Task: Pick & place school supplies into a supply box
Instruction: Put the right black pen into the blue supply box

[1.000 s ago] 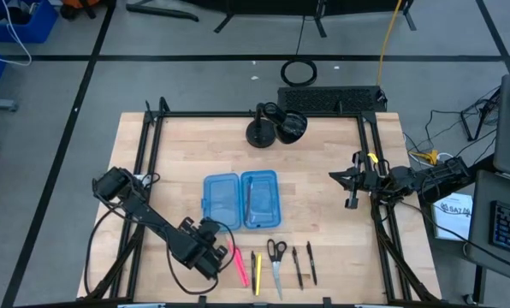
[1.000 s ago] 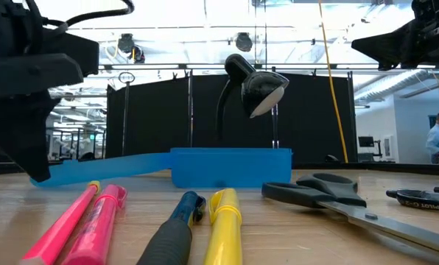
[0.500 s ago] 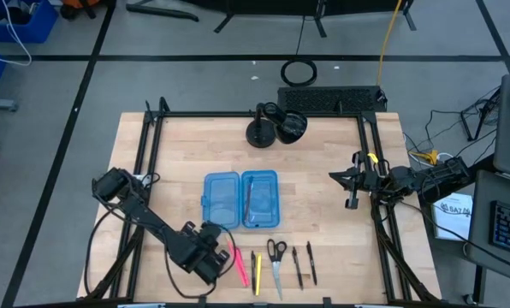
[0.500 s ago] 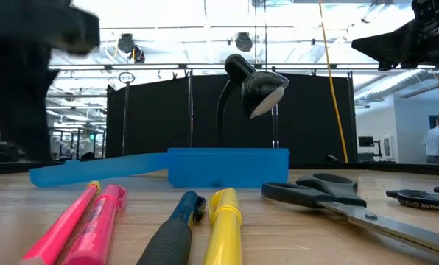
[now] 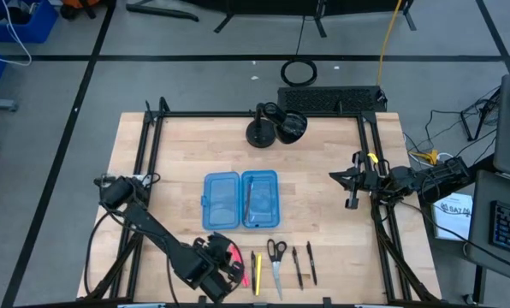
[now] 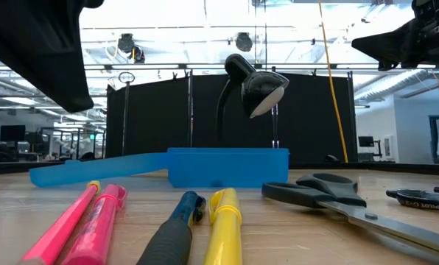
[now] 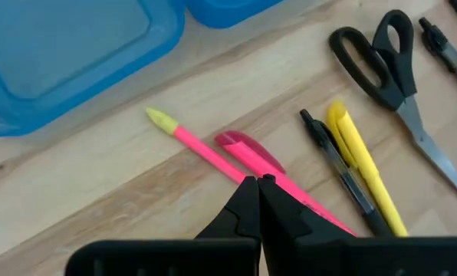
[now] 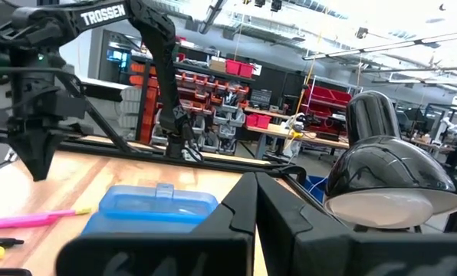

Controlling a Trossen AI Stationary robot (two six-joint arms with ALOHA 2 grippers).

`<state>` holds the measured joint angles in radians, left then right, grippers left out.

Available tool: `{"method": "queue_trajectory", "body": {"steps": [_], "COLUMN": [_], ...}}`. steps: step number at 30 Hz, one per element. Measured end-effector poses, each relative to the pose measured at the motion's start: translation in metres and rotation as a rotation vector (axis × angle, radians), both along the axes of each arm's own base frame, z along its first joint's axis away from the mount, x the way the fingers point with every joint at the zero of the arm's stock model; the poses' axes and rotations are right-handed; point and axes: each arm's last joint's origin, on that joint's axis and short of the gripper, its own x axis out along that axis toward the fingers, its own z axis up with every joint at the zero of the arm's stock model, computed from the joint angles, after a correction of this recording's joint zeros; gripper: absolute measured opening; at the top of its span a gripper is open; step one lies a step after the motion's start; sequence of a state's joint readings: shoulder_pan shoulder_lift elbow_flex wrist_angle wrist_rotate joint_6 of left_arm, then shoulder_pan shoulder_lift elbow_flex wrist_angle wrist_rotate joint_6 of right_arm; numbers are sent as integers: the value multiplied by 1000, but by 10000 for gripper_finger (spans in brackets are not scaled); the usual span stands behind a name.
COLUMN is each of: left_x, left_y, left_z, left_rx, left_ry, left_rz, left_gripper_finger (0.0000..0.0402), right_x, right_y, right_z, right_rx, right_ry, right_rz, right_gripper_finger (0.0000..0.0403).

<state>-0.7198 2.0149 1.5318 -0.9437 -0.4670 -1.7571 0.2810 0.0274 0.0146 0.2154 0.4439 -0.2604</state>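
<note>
The supply box lies open in mid-table, both blue halves flat on the wood, with a dark pen in its right half. The school supplies lie in a row near the near edge: a pink pencil, a pink highlighter, a black pen, a yellow pen, scissors and two dark pens. My left gripper hovers shut just above the pink pair, clear of them in the low view. My right gripper waits shut at the table's right side.
A black desk lamp stands at the far edge, behind the box. A black frame rail runs along the table's left and right sides. Bare wood lies between the box and the row of supplies.
My left gripper has risen and drawn toward the table's near edge, from beside the box's near left corner to above the pink pencil and highlighter, rolling a little. It has stayed shut. The supplies and the box have not moved.
</note>
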Motion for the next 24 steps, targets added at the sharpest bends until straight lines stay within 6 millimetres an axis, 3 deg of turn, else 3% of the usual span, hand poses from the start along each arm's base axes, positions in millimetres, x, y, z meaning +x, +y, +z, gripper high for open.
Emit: {"method": "queue_trajectory", "body": {"steps": [10,15,19,24], "left_x": [-1,2,-15,-59], "left_y": [2,2,2,10], "left_z": [-3,3,43,102], "left_rx": [86,341,587,763], "left_ry": [31,-38,-192,-300], "left_rz": [-81,-280,-328,-389], "left_gripper_finger": [3,11,3,5], "right_x": [0,0,0,0], "right_y": [0,0,0,0], "right_z": [0,0,0,-1], "right_rx": [42,31,30,28], "right_ry": [-4,-2,-2,5], "right_rz": [8,6,6,6], "right_gripper_finger": [0,0,0,0]}}
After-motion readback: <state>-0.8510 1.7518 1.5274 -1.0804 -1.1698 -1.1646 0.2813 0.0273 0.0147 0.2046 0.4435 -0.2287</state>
